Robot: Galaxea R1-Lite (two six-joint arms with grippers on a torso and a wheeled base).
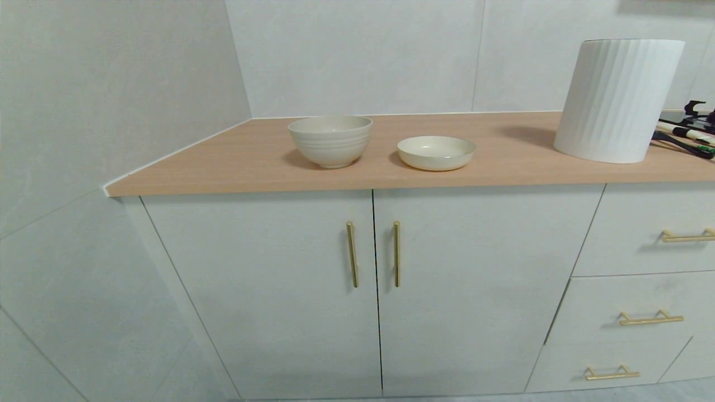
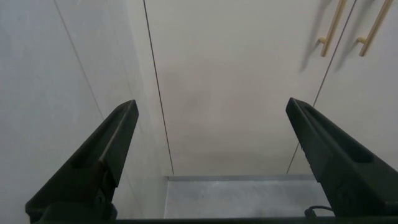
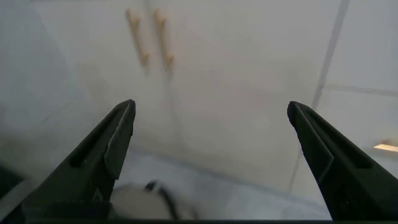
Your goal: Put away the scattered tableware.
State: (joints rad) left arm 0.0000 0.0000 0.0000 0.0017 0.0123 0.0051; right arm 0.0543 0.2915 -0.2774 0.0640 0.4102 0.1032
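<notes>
A deep cream bowl (image 1: 330, 139) with ribbed sides stands on the wooden countertop (image 1: 223, 167). Just to its right sits a shallow cream dish (image 1: 436, 152), a short gap apart from it. Below them are two closed white cabinet doors with gold handles (image 1: 352, 254), (image 1: 396, 253). My left gripper (image 2: 211, 112) is open and empty, low in front of the left door, with the gold handles (image 2: 331, 28) off to one side. My right gripper (image 3: 211, 112) is open and empty too, facing the doors and their handles (image 3: 149, 40) from farther back.
A tall white ribbed cylinder (image 1: 617, 100) stands at the right of the counter, with dark utensils (image 1: 684, 134) lying to the right of it. Three drawers with gold pulls (image 1: 651, 319) sit right of the doors. A tiled wall closes in the left side.
</notes>
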